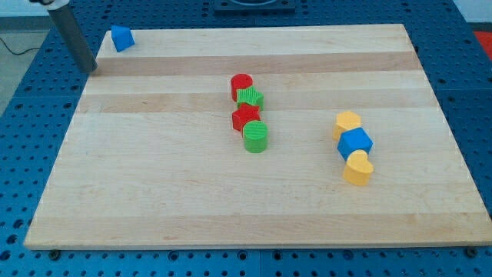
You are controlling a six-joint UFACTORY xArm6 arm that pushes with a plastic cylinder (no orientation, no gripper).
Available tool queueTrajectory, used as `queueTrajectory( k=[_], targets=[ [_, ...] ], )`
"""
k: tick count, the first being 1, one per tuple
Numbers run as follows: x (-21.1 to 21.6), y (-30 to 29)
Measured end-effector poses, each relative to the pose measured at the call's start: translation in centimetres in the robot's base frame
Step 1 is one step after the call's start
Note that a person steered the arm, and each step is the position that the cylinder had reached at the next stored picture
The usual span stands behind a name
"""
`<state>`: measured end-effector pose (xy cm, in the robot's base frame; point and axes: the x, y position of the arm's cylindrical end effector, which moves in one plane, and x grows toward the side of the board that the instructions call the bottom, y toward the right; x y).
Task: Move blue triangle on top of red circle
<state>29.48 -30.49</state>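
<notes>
The blue triangle point(121, 38) sits at the board's top left corner. The red circle point(241, 85) stands near the middle of the board, at the top of a column of blocks. My tip point(91, 68) is at the board's left edge, just below and to the left of the blue triangle, apart from it. The rod rises from the tip to the view's top left.
Below the red circle lie a green block point(250, 98), a red star point(246, 118) and a green circle point(256, 137), all touching in a column. At the right stand a yellow block point(347, 122), a blue block point(354, 142) and a yellow heart point(357, 168).
</notes>
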Motion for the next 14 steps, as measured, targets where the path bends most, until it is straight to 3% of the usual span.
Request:
queueTrajectory(
  k=[5, 8, 12, 14],
  targets=[
    [-9.0, 1.4],
    [-2.8, 15.9],
    [-1.9, 16.2],
    [-1.2, 25.6]
  ],
)
